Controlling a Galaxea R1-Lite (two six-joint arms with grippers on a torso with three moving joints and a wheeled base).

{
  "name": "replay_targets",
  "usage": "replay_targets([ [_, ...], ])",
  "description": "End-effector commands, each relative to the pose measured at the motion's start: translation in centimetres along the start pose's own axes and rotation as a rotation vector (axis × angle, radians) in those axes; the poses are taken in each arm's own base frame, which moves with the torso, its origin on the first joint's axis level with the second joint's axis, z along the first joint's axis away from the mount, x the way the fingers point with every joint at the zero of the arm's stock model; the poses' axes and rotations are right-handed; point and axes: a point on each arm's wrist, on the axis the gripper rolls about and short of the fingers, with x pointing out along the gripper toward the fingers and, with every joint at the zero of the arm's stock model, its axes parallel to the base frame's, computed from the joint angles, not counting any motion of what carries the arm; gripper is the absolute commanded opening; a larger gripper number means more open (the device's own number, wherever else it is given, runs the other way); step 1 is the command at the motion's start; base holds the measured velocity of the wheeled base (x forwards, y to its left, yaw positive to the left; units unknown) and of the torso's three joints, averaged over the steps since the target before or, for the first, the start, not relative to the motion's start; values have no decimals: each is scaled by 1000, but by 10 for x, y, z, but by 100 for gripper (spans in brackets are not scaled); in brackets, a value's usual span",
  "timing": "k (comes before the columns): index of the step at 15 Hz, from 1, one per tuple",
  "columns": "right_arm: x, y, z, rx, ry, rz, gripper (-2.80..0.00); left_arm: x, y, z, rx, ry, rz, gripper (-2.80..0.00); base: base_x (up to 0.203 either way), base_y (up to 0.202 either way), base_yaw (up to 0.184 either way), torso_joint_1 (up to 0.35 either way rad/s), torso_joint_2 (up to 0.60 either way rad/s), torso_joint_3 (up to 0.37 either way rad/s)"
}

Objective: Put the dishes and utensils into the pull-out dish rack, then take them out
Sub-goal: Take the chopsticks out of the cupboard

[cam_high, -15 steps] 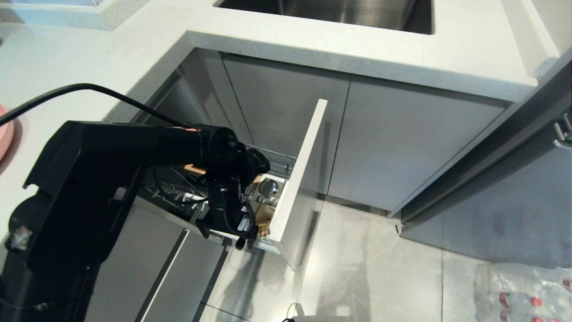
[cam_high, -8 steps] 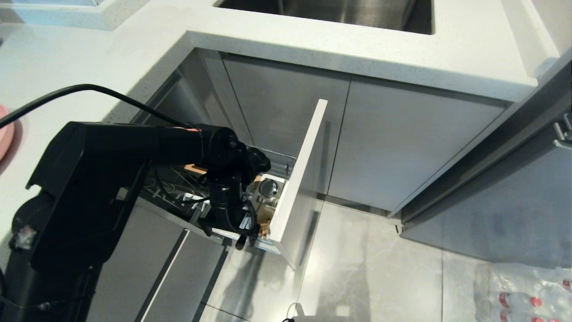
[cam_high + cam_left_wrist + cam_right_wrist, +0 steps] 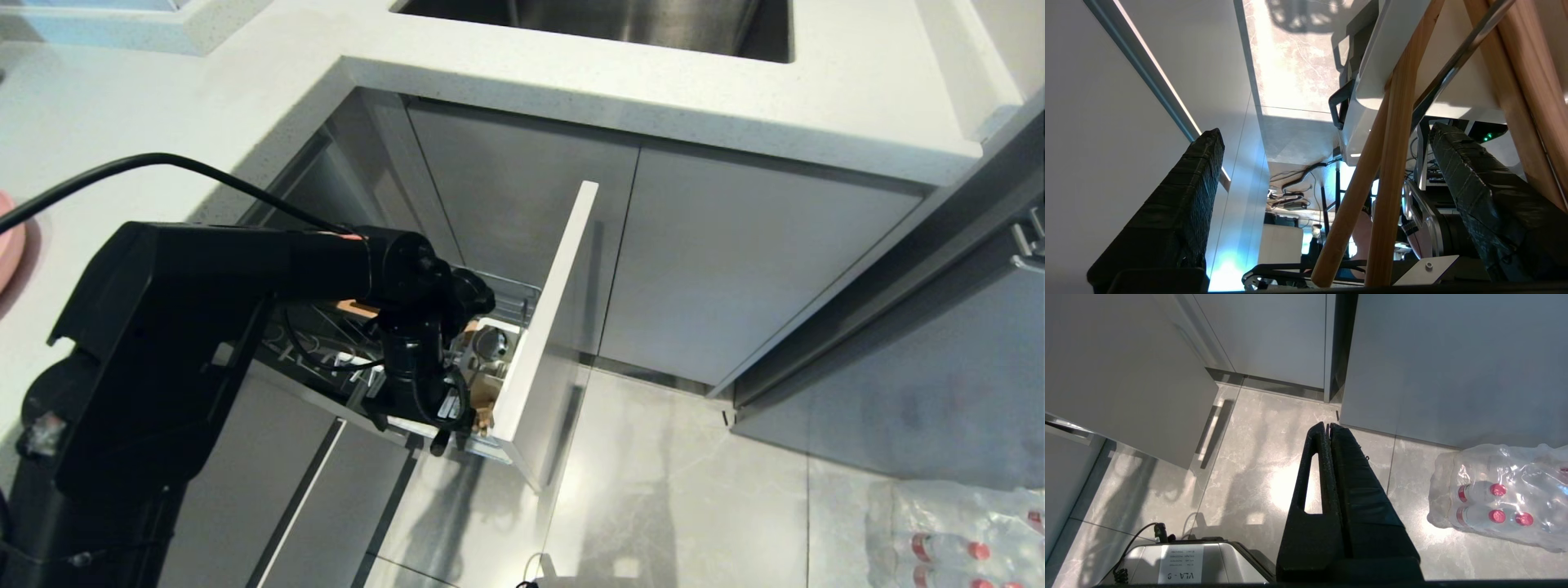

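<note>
chopsticks [image 3: 1392,171] — thin, pale wood, crossed

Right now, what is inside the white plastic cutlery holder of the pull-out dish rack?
Two thin light wooden chopsticks stand in the white plastic cutlery holder, between the open left hand's fingers. The arm covers part of the chrome wire pull-out dish rack, so some other contents stay unseen.

The white countertop [image 3: 571,73] is running across the top of the frame; a pack of red-capped bottles [image 3: 963,531] is lying on the grey tiled floor [image 3: 653,490] at lower right.
</note>
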Motion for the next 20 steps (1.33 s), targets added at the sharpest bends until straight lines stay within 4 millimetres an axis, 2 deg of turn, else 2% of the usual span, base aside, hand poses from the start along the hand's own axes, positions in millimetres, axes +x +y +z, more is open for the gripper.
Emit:
replay_targets([
  [1, 0, 0, 0, 0, 0, -1, -280, -1, 1, -1, 1, 5, 3, 0, 0, 0, 0, 0, 0, 0],
  [2, 0, 0, 0, 0, 0, 1, -280, -2, 1, -1, -6, -2, 3, -280, 0, 0, 0, 0, 0, 0],
  [5, 0, 0, 0, 0, 1, -1, -280, -10, 1, 2, -27, -63, -13, -280, 0, 0, 0, 0, 0, 0],
  [16, 0, 0, 0, 0, 0, 1, -280, -11, 0, 1, -37, -64, -15, -280, 0, 0, 0, 0, 0, 0],
  [20, 0, 0, 0, 0, 2, 0, -280, -26, 4, -3, -47, -97, -25, -280, 0, 0, 0, 0, 0, 0],
])
